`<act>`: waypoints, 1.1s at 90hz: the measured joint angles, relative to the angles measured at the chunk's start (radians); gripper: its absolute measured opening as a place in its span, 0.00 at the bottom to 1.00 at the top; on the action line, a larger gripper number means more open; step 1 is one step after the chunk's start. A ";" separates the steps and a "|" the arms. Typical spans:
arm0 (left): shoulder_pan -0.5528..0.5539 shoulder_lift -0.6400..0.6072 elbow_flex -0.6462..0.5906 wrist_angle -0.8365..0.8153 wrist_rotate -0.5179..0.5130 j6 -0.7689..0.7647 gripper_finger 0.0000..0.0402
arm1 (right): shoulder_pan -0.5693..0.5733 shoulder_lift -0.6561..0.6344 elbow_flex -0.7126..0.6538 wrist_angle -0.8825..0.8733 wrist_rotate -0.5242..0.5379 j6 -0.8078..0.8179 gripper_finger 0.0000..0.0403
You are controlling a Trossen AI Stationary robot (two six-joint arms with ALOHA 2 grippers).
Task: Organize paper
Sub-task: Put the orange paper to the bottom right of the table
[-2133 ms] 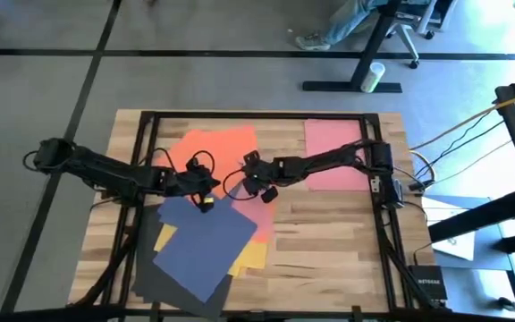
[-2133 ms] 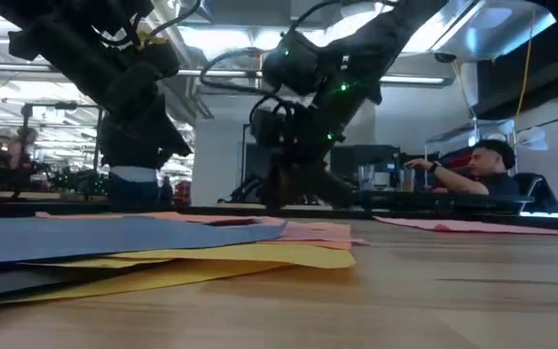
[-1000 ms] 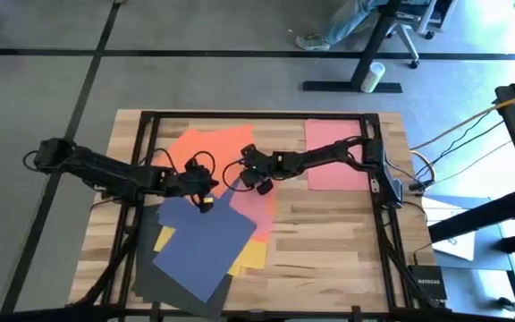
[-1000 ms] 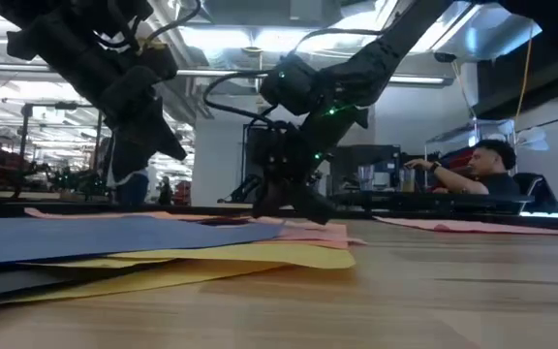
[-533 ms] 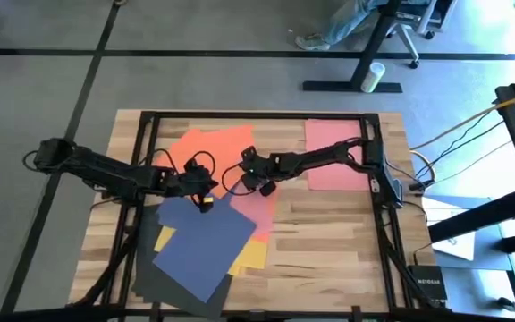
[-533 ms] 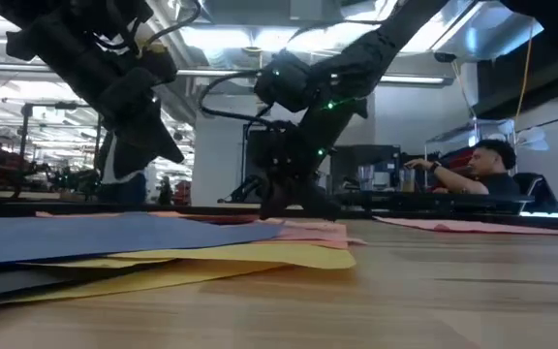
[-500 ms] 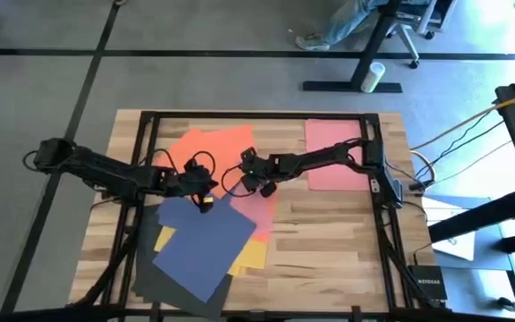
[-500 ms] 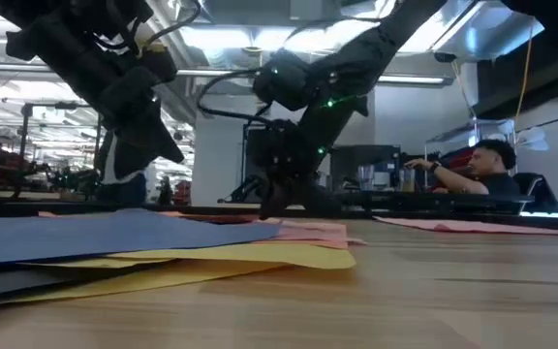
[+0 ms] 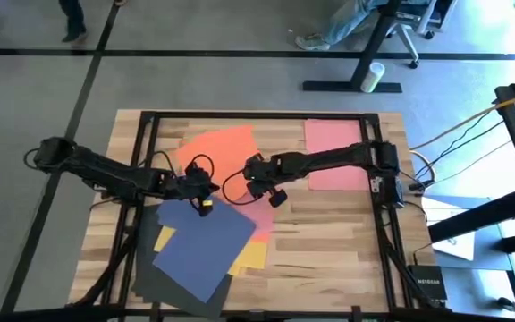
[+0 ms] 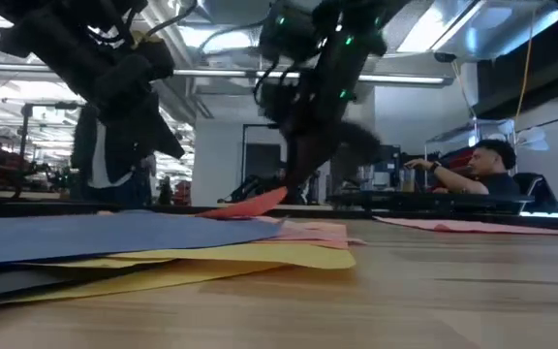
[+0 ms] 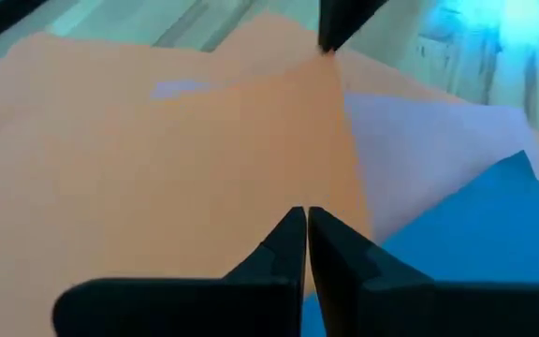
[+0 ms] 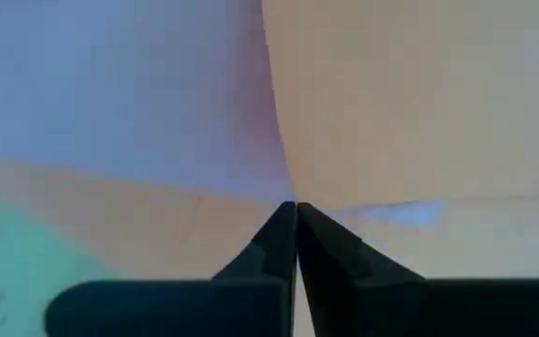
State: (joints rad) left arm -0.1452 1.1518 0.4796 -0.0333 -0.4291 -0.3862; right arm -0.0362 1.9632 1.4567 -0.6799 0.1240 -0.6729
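High view: on the wooden table the left gripper sits at about 9 o'clock from the centre, over the near edge of the orange sheet. The right gripper is near the centre, at the orange sheet's 4 o'clock corner. A pink sheet lies flat toward 1 o'clock, apart from the rest. The navy sheet tops a pile toward 7 o'clock, with a yellow sheet and a dark grey sheet showing beneath it, and a second pink sheet just beside its 2 o'clock edge.

Low view: the orange sheet's corner is lifted off the pile under the right gripper; the navy sheet and the yellow sheet lie flat.

Left wrist view: the left gripper has its jaws pressed together above the orange sheet; whether they pinch paper I cannot tell.

Right wrist view: the right gripper has its jaws clamped together on the orange sheet.
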 joint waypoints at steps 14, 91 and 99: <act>0.000 0.000 0.000 0.009 -0.001 0.001 0.00 | 0.014 -0.064 0.000 -0.134 -0.051 0.105 0.00; 0.001 -0.001 0.000 0.016 -0.001 0.003 0.00 | 0.246 -0.283 -0.225 -0.465 -0.170 0.514 0.00; 0.001 -0.001 0.000 0.016 -0.001 0.003 0.00 | 0.273 -0.322 -0.266 -0.466 -0.170 0.574 0.00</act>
State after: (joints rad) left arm -0.1444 1.1511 0.4797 -0.0177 -0.4301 -0.3832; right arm 0.2369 1.6412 1.1910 -1.1463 -0.0459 -0.0986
